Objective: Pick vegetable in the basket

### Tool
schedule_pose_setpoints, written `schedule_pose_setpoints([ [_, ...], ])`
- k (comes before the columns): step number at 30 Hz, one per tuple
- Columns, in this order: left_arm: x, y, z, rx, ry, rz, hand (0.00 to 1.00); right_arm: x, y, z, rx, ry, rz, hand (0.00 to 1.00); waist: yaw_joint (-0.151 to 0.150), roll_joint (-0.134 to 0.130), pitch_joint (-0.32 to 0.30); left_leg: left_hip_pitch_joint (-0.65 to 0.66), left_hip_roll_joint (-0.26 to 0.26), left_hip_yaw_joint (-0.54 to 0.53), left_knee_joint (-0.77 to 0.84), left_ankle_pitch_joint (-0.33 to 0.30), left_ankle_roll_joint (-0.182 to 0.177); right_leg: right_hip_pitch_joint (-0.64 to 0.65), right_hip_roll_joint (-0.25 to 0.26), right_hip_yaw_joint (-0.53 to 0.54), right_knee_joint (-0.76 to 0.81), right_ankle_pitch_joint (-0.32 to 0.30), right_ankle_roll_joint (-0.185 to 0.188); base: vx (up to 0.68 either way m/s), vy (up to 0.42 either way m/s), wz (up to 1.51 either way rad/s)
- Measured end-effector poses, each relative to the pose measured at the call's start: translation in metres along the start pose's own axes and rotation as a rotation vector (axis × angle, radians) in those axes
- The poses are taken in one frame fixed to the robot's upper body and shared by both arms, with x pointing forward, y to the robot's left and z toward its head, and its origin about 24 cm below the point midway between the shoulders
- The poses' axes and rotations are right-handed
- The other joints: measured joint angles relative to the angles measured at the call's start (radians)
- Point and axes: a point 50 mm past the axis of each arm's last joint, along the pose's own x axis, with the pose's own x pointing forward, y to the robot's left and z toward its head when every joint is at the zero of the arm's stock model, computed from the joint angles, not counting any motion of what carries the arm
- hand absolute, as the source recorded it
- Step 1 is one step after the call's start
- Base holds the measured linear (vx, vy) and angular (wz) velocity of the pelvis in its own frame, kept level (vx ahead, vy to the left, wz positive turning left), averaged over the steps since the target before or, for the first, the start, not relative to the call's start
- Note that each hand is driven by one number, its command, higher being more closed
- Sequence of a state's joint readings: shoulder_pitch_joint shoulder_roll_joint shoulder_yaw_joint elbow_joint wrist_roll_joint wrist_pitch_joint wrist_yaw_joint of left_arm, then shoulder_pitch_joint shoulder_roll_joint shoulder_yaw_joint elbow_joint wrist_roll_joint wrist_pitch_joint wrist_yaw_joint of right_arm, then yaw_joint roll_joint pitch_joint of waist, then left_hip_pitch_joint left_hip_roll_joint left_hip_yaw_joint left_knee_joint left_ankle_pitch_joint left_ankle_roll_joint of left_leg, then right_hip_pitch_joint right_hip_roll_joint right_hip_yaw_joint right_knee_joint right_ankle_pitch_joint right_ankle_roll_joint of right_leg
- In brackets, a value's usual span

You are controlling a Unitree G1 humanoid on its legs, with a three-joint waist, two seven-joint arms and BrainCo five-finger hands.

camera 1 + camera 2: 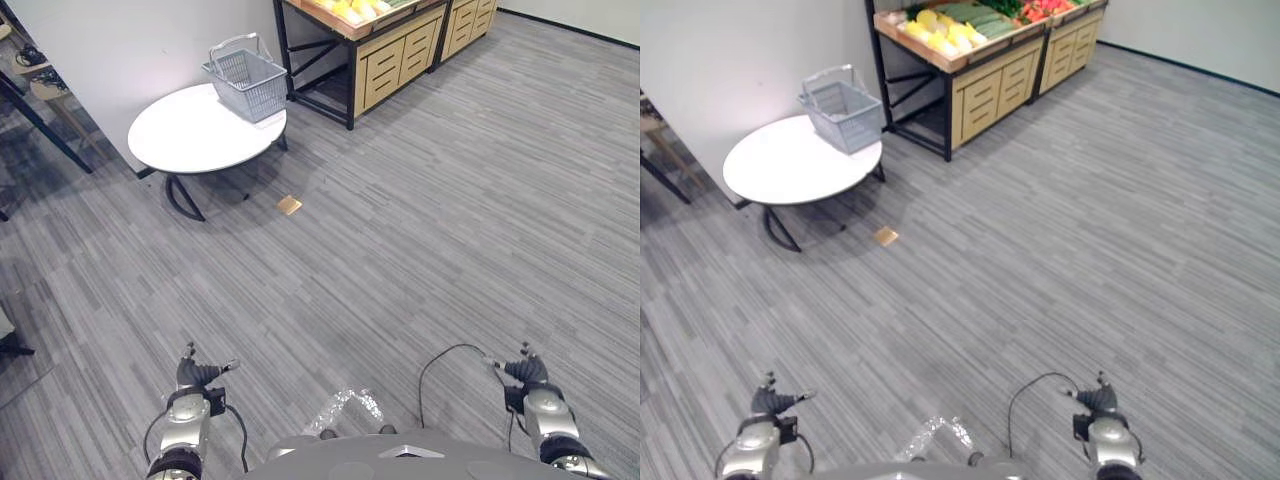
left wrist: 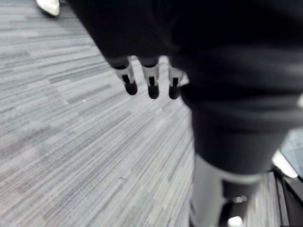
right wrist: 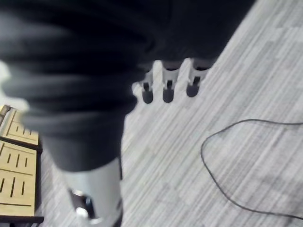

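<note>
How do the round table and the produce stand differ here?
The round table is white, low, and carries a grey basket; the produce stand is wooden, taller, has drawers, and holds yellow, green and red produce. Both stand on dark frames.
</note>
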State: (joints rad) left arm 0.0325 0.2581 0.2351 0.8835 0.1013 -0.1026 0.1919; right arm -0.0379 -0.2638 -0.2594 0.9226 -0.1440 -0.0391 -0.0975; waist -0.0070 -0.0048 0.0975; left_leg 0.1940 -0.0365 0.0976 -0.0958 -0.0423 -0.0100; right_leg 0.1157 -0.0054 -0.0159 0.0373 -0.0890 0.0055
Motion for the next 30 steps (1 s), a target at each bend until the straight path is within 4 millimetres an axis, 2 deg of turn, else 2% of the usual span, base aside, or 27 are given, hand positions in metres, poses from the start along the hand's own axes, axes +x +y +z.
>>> schedule_pose_setpoints([
  [3, 0.001, 0.000, 0.005, -0.003, -0.017, -0.001, 0.00, 0.001, 0.000, 0.005, -0.005, -0.020, 0.008, 0.00, -0.001, -0.001, 0.005, -0.003, 0.001, -0.001, 0.013, -0.008, -0.005, -0.003, -0.001, -0.002, 0.015, -0.015, 0.000, 0.03, -0.038, 0.05],
  [5, 0.001, 0.000, 0.005, -0.003, -0.021, 0.000, 0.00, 0.001, -0.005, 0.008, -0.014, -0.036, 0.000, 0.00, -0.003, -0.001, 0.006, -0.004, 0.001, -0.004, 0.025, -0.031, -0.003, -0.007, -0.001, -0.004, 0.045, -0.048, -0.006, 0.00, -0.045, 0.04],
  [11, 0.000, -0.002, 0.005, -0.010, -0.019, -0.003, 0.00, 0.001, -0.008, 0.010, -0.014, -0.041, -0.011, 0.00, -0.007, 0.002, 0.008, -0.037, 0.002, -0.012, 0.048, -0.044, -0.003, -0.042, -0.004, -0.017, 0.081, -0.074, -0.016, 0.00, -0.043, 0.06],
  [13, -0.001, -0.005, 0.004, -0.017, -0.016, -0.009, 0.00, 0.001, -0.008, 0.009, -0.013, -0.040, -0.012, 0.00, -0.008, 0.002, 0.020, -0.106, 0.006, -0.009, 0.196, -0.117, -0.012, -0.059, -0.009, -0.023, 0.110, -0.092, -0.019, 0.00, -0.042, 0.09],
  [14, -0.001, -0.008, 0.004, -0.024, -0.014, -0.015, 0.00, 0.001, -0.007, 0.008, -0.015, -0.035, -0.011, 0.00, -0.007, 0.005, 0.029, -0.179, 0.016, 0.009, 0.356, -0.166, -0.026, -0.059, -0.012, -0.029, 0.123, -0.110, -0.022, -0.04, -0.050, 0.13],
  [15, -0.001, -0.010, 0.006, -0.045, -0.019, -0.018, 0.00, 0.001, -0.006, 0.009, -0.025, -0.037, -0.005, 0.00, -0.007, 0.005, 0.051, -0.260, 0.033, 0.022, 0.563, -0.184, -0.052, -0.048, -0.013, -0.029, 0.130, -0.131, -0.035, -0.05, -0.044, 0.09],
  [16, -0.001, -0.011, 0.008, -0.067, -0.023, -0.019, 0.00, 0.002, -0.006, 0.010, -0.035, -0.041, -0.003, 0.00, -0.007, 0.009, 0.062, -0.302, 0.047, 0.030, 0.666, -0.180, -0.062, -0.038, -0.010, -0.029, 0.134, -0.135, -0.039, -0.03, -0.011, -0.03],
  [17, -0.002, -0.015, 0.011, -0.093, -0.029, -0.024, 0.00, 0.002, -0.006, 0.010, -0.043, -0.042, -0.001, 0.00, 0.000, 0.018, 0.085, -0.382, 0.077, 0.044, 0.836, -0.141, -0.105, -0.012, -0.006, -0.024, 0.141, -0.147, -0.046, 0.07, 0.039, -0.11],
  [18, -0.003, -0.018, 0.009, -0.106, -0.022, -0.029, 0.00, 0.002, -0.005, 0.010, -0.041, -0.042, -0.001, 0.00, 0.004, 0.017, 0.094, -0.431, 0.102, 0.073, 0.946, -0.123, -0.103, 0.002, -0.010, -0.022, 0.142, -0.157, -0.047, 0.10, 0.058, -0.09],
  [19, -0.003, -0.019, 0.009, -0.111, -0.019, -0.031, 0.00, 0.002, -0.005, 0.010, -0.038, -0.042, -0.002, 0.00, 0.006, 0.019, 0.094, -0.448, 0.117, 0.092, 0.966, -0.137, -0.094, 0.006, -0.012, -0.020, 0.141, -0.161, -0.047, 0.15, 0.077, -0.08],
  [20, -0.003, -0.020, 0.010, -0.120, -0.022, -0.030, 0.00, 0.002, -0.005, 0.012, -0.030, -0.045, -0.006, 0.00, 0.010, 0.019, 0.099, -0.477, 0.146, 0.129, 0.947, -0.171, -0.082, 0.013, -0.022, -0.009, 0.137, -0.166, -0.043, 0.16, 0.100, -0.17],
  [21, -0.002, -0.020, 0.012, -0.122, -0.026, -0.030, 0.00, 0.003, -0.006, 0.014, -0.026, -0.050, -0.011, 0.00, 0.017, 0.013, 0.103, -0.496, 0.164, 0.167, 0.861, -0.188, -0.070, 0.016, -0.040, 0.003, 0.130, -0.167, -0.038, 0.25, 0.151, -0.20],
  [22, -0.002, -0.020, 0.012, -0.122, -0.026, -0.030, 0.00, 0.003, -0.005, 0.016, -0.025, -0.052, -0.014, 0.00, 0.022, 0.009, 0.105, -0.501, 0.163, 0.181, 0.796, -0.187, -0.069, 0.023, -0.055, 0.005, 0.123, -0.171, -0.028, 0.32, 0.193, -0.16],
  [23, -0.003, -0.020, 0.010, -0.121, -0.022, -0.031, 0.00, 0.005, -0.005, 0.018, -0.022, -0.055, -0.018, 0.00, 0.023, 0.007, 0.106, -0.513, 0.159, 0.205, 0.647, -0.160, -0.071, 0.039, -0.081, 0.005, 0.100, -0.178, -0.014, 0.38, 0.245, -0.11],
  [24, -0.004, -0.022, 0.010, -0.116, -0.023, -0.040, 0.00, 0.006, -0.007, 0.021, -0.023, -0.059, -0.025, 0.00, 0.023, 0.008, 0.105, -0.513, 0.159, 0.232, 0.461, -0.080, -0.075, 0.055, -0.100, 0.008, 0.073, -0.191, 0.008, 0.34, 0.245, -0.11],
  [25, -0.004, -0.024, 0.010, -0.115, -0.023, -0.046, 0.00, 0.006, -0.008, 0.022, -0.025, -0.060, -0.028, 0.00, 0.023, 0.016, 0.104, -0.510, 0.163, 0.239, 0.375, -0.039, -0.080, 0.065, -0.102, 0.012, 0.061, -0.197, 0.018, 0.37, 0.328, -0.23],
  [26, -0.005, -0.023, 0.007, -0.108, -0.017, -0.048, 0.00, 0.007, -0.006, 0.021, -0.034, -0.053, -0.021, 0.00, 0.033, 0.027, 0.101, -0.506, 0.180, 0.266, 0.343, 0.057, -0.050, 0.087, -0.110, 0.024, 0.050, -0.222, 0.046, 0.32, 0.297, -0.17],
  [27, -0.006, -0.021, 0.003, -0.105, -0.007, -0.044, 0.00, 0.006, -0.001, 0.019, -0.038, -0.049, -0.006, 0.00, 0.044, 0.022, 0.099, -0.506, 0.169, 0.274, 0.371, 0.061, -0.018, 0.100, -0.124, 0.026, 0.057, -0.238, 0.038, 0.45, 0.338, -0.16],
  [28, -0.007, -0.023, 0.002, -0.115, -0.006, -0.046, 0.00, 0.005, 0.008, 0.017, -0.049, -0.042, 0.024, 0.00, 0.050, -0.005, 0.096, -0.520, 0.145, 0.280, 0.433, -0.009, 0.027, 0.095, -0.153, 0.030, 0.104, -0.239, 0.033, 0.50, 0.308, 0.06],
  [29, -0.008, -0.028, 0.002, -0.125, -0.004, -0.059, 0.00, 0.003, 0.015, 0.014, -0.044, -0.034, 0.042, 0.00, 0.054, -0.019, 0.093, -0.523, 0.126, 0.280, 0.466, -0.054, 0.053, 0.052, -0.176, 0.033, 0.217, -0.228, 0.071, 0.51, 0.293, 0.13],
  [30, -0.009, -0.030, 0.001, -0.127, 0.001, -0.065, 0.00, 0.003, 0.018, 0.013, -0.040, -0.030, 0.049, 0.00, 0.054, -0.021, 0.093, -0.515, 0.118, 0.279, 0.476, -0.071, 0.059, 0.031, -0.181, 0.035, 0.287, -0.220, 0.097, 0.52, 0.295, 0.28],
])
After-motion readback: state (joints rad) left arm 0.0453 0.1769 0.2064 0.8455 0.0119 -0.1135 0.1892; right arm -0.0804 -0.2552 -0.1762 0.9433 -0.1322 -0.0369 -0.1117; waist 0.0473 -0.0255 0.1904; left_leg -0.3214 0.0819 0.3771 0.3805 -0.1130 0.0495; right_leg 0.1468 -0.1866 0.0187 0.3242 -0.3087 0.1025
